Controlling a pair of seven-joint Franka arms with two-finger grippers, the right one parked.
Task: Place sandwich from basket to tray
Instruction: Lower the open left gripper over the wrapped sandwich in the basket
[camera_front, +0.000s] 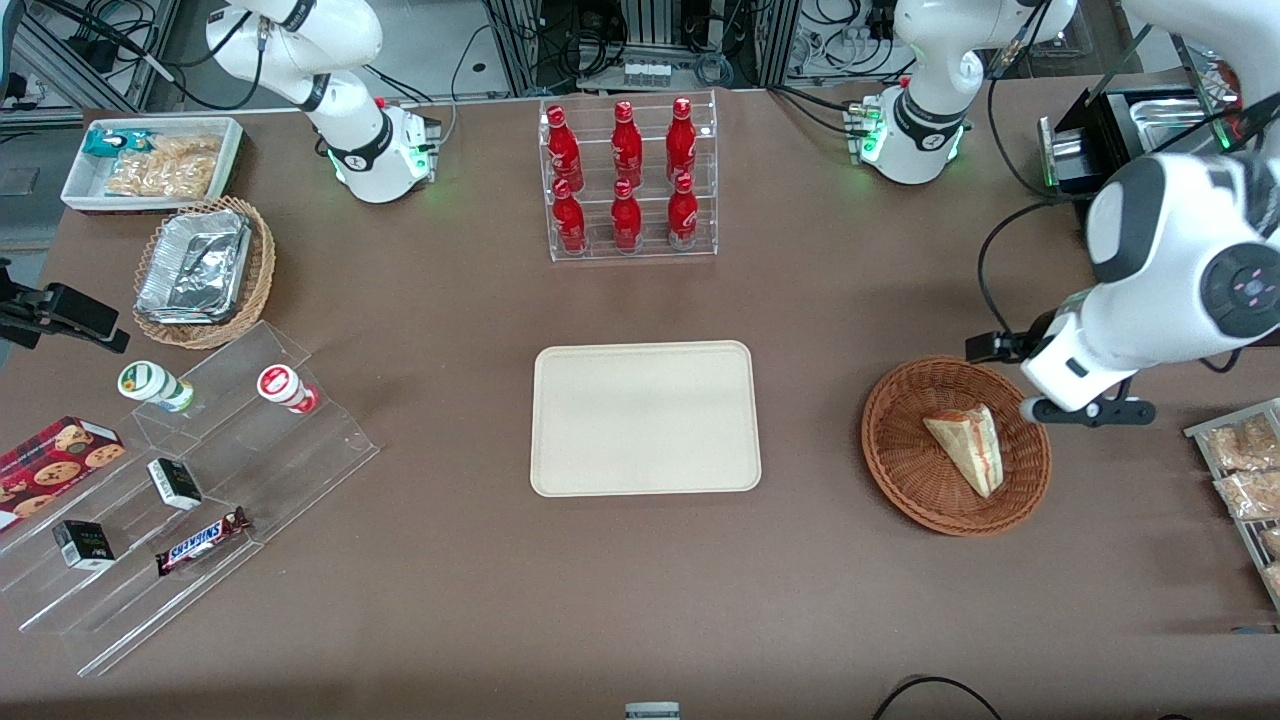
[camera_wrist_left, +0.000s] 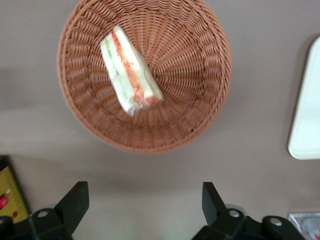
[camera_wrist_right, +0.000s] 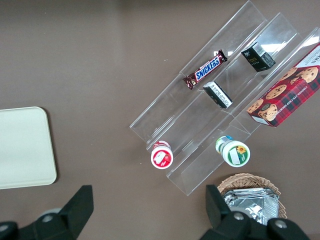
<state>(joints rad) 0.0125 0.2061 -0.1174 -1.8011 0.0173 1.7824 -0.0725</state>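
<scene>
The sandwich (camera_front: 966, 445) lies in the basket (camera_front: 900, 465), near its middle in the front view. The gripper (camera_wrist_left: 145, 205) hovers wide open and empty above the desk (camera_front: 640, 580) just beside the basket. The tray (camera_front: 645, 480) lies well apart, bare.

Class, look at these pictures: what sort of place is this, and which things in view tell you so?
Probably a robotics lab staged as a snack shop: cabling and equipment racks edge the table, red bottles fill a display rack, and the open gripper hovers near the basket holding a sandwich.
</scene>
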